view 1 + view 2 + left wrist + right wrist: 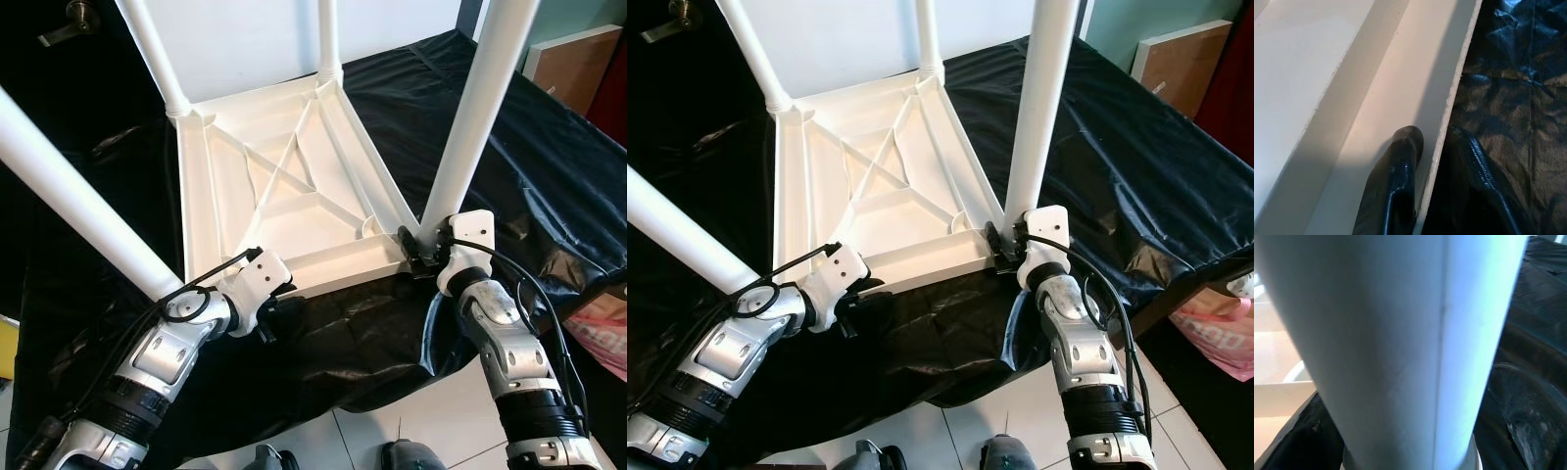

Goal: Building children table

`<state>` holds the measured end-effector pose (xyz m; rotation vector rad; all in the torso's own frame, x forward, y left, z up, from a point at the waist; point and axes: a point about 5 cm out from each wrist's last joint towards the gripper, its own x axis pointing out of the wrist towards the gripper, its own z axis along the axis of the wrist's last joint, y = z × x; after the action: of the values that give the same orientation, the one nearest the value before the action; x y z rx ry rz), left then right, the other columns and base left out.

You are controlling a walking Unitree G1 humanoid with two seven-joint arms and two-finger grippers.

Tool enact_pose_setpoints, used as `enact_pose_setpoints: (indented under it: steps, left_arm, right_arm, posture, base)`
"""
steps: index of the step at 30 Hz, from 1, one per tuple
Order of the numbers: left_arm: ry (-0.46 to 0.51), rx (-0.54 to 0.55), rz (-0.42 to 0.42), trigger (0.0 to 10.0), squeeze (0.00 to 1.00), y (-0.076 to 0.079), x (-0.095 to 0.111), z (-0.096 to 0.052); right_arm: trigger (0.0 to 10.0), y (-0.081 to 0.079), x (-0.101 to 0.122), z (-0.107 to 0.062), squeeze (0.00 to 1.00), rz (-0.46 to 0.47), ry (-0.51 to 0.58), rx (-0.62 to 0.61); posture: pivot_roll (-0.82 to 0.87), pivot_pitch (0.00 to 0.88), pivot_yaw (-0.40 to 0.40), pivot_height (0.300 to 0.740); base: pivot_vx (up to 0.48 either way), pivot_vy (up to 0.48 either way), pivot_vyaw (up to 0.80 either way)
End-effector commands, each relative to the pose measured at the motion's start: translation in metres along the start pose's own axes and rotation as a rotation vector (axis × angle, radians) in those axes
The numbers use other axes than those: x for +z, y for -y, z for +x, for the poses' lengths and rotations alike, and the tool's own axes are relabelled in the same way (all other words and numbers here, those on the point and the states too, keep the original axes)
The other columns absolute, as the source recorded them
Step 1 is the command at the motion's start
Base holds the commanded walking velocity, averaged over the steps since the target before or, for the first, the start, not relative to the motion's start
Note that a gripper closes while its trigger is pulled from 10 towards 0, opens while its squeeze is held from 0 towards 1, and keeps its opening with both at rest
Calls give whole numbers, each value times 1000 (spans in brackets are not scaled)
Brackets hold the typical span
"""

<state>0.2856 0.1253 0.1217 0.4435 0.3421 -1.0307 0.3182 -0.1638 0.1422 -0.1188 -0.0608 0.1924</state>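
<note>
A white plastic children's table top [284, 186] lies upside down on a black cloth [509, 166], its ribbed underside facing up. Four white legs stand up from its corners: the near left leg [78, 206], the near right leg [480, 117] and two far legs. My left gripper [1435, 142] is shut on the table top's near rim [1449, 98], one finger inside the rim and one outside. My right gripper [419, 253] is at the base of the near right leg [1400, 342], with black fingers [1518, 421] on both sides of it, shut on it.
The black cloth hangs over the front edge of the work surface above a white tiled floor [372, 431]. A brown board [578, 69] leans at the far right. Low on the right is a pink bag [602, 333]. A door handle [73, 20] is at the top left.
</note>
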Motion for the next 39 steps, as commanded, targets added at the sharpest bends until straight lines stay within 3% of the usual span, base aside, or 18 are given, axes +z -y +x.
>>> enact_pose_setpoints:
  steps: [1, 3, 5, 15, 18, 19, 23, 24, 27, 32, 33, 37, 39]
  left_arm:
    - [-54, -35, -36, 0, 0, 2, -14, -11]
    - [-69, -9, -44, 0, 0, -2, -17, -17]
    - [-79, -2, -34, 0, 0, -3, -17, -21]
    - [-89, 16, -48, 0, 0, -3, -18, -26]
    - [-96, -17, -55, 0, 0, 5, -19, -26]
    - [-105, -33, -62, 10000, 0, 9, -21, -25]
    - [-97, -59, -90, 10000, 0, 13, -21, -24]
    - [-77, -59, -111, 10000, 1000, 13, -18, -24]
    - [-54, -60, -129, 10000, 1000, 13, -14, -23]
    - [-32, -36, -67, 10000, 1000, 9, -8, -23]
    - [-5, -16, -65, 10000, 0, 6, -3, -23]
    - [138, 42, -59, 10000, 0, -2, 19, -27]
    - [138, 42, -59, 10000, 0, -2, 19, -27]
  right_arm:
    - [10000, 5, 3, 5, 0, -17, 4, -2]
    - [10000, -5, 7, 17, 0, -34, 27, 127]
    - [10000, -9, 9, 23, 0, -19, 32, 164]
    - [10000, -7, 6, 36, 0, -42, 28, 181]
    - [10000, -7, -4, 35, 0, -56, -5, 210]
    - [10000, -7, -10, 32, 0, -60, -15, 226]
    - [10000, -6, -16, 25, 0, -59, -17, 242]
    - [10000, -6, -18, 23, 0, -59, -19, 244]
    - [10000, -4, -20, 20, 0, -57, -21, 242]
    - [10000, -1, -22, 14, 0, -33, 5, 237]
    - [10000, -1, -21, 12, 0, -30, 26, 236]
    - [10000, 0, -13, 2, 0, -13, 105, 230]
    - [10000, 0, -13, 2, 0, -13, 105, 230]
  posture:
    - [-115, 120, 85, 740]
    - [-120, 121, 87, 740]
    - [-121, 121, 88, 740]
    - [-115, 120, 87, 740]
    - [-111, 124, 84, 740]
    - [-109, 128, 84, 740]
    - [-110, 132, 83, 740]
    - [-110, 135, 83, 740]
    - [-111, 136, 83, 740]
    - [-117, 141, 90, 740]
    - [-117, 143, 91, 740]
    - [-114, 146, 89, 740]
    - [-114, 146, 89, 740]
  base:
    - [0, 0, 0]
    - [0, 0, 0]
    - [0, 0, 0]
    - [0, 0, 0]
    - [0, 0, 0]
    - [0, 0, 0]
    - [0, 0, 0]
    - [0, 0, 0]
    - [0, 0, 0]
    - [0, 0, 0]
    - [0, 0, 0]
    - [0, 0, 0]
    - [0, 0, 0]
